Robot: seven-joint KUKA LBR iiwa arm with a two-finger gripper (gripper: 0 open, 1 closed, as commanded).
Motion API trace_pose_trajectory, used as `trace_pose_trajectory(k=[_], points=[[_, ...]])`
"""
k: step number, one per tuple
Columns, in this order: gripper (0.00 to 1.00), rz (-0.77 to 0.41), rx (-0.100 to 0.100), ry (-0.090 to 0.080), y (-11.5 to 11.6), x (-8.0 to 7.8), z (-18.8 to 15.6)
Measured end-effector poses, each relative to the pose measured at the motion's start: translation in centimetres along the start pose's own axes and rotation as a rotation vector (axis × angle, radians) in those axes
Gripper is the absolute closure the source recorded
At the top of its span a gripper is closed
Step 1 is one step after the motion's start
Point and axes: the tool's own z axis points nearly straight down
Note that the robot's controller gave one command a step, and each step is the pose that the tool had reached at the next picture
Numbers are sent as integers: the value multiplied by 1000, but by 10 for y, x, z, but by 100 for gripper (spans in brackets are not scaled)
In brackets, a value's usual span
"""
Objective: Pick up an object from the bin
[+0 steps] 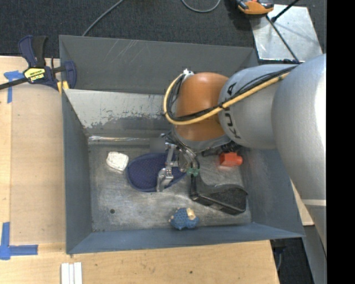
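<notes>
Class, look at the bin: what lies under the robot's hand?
The hand stands over the right edge of a dark blue rounded pad. The pad's part beneath it is covered, so contact cannot be judged.

Robotics lab, seen from above: an industrial robot arm [277, 105], w/ orange wrist cover [199, 105] & yellow cable [188, 117], is being held over a grey metal bin [166, 61]; more cabling [201, 10] is being trailed across the black mat [138, 19] behind.

Partial black lettering on arm [230, 131]; not fully legible.
</notes>
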Motion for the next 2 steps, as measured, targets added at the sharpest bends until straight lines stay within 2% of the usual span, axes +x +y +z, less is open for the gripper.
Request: trace_pose_trajectory(k=[1, 2], points=[[100, -1, -1, -4, 1, -1, -4], [100, -27, 0, -14, -8, 9, -141]])
